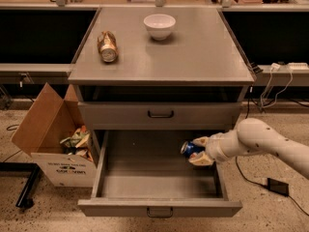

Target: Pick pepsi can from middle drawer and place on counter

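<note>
The pepsi can (189, 149), blue with a silver end, lies on its side between the fingers of my gripper (199, 150). The gripper is shut on the can and holds it above the right side of the open middle drawer (145, 178), just below the closed drawer front above. My white arm (260, 141) reaches in from the right. The grey counter (193, 52) is the cabinet top above.
A gold-tan can (107, 46) lies on its side on the counter's left. A white bowl (159, 26) stands at the counter's back middle. An open cardboard box (58, 139) with trash stands on the floor left of the drawers.
</note>
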You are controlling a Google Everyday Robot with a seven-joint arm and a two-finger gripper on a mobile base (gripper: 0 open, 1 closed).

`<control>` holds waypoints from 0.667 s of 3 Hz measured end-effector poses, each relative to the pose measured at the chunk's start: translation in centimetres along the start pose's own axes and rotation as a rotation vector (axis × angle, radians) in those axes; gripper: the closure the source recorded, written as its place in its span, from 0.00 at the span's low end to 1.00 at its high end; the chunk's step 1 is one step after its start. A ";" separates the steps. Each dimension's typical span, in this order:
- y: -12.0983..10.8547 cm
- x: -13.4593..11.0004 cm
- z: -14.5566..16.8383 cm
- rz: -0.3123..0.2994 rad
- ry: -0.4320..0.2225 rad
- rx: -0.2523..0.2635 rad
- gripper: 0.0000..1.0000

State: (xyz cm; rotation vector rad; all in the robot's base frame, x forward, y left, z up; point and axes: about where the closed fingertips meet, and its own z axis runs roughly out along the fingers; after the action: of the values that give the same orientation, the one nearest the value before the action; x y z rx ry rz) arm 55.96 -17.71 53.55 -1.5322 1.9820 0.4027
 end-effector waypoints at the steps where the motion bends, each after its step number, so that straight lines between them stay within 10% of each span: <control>1: 0.8 -3.1 -4.1 -0.058 -0.017 0.041 1.00; 2: 3.1 -9.3 -11.2 -0.156 -0.060 0.086 1.00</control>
State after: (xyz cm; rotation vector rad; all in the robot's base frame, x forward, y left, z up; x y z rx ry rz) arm 51.43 -15.98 67.67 -1.5881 1.7967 0.2916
